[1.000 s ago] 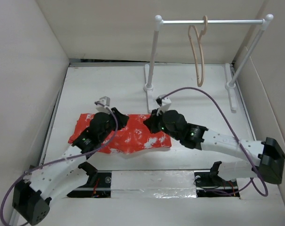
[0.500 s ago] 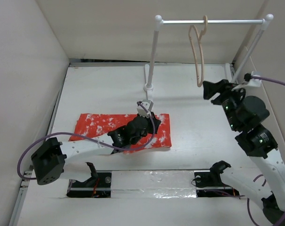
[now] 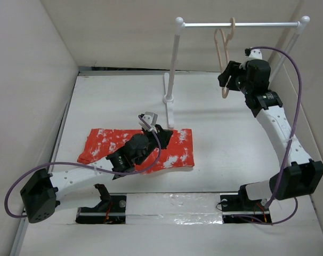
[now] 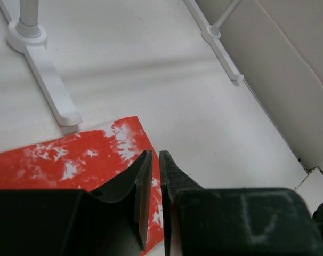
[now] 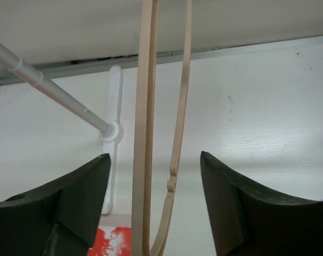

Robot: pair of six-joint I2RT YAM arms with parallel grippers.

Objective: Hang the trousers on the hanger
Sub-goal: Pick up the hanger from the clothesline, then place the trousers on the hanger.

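Right gripper [image 5: 155, 157] has risen, released jaws straddling the hanger [image 5: 144, 106]; left gripper [image 4: 154, 154], clenched, over the trousers [image 4: 71, 160] right edge.

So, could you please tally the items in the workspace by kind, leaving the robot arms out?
Red-orange, white-blotched fabric trousers: 1
Thin pale beige clothes hanger: 1
White two-post rail rack: 1
Total: 3

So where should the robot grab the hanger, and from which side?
Its slim lower bars, below the hook. The hanger hangs straight down from the rail, lower part free, so come level from the right arm's side; the open right end effector brackets them.
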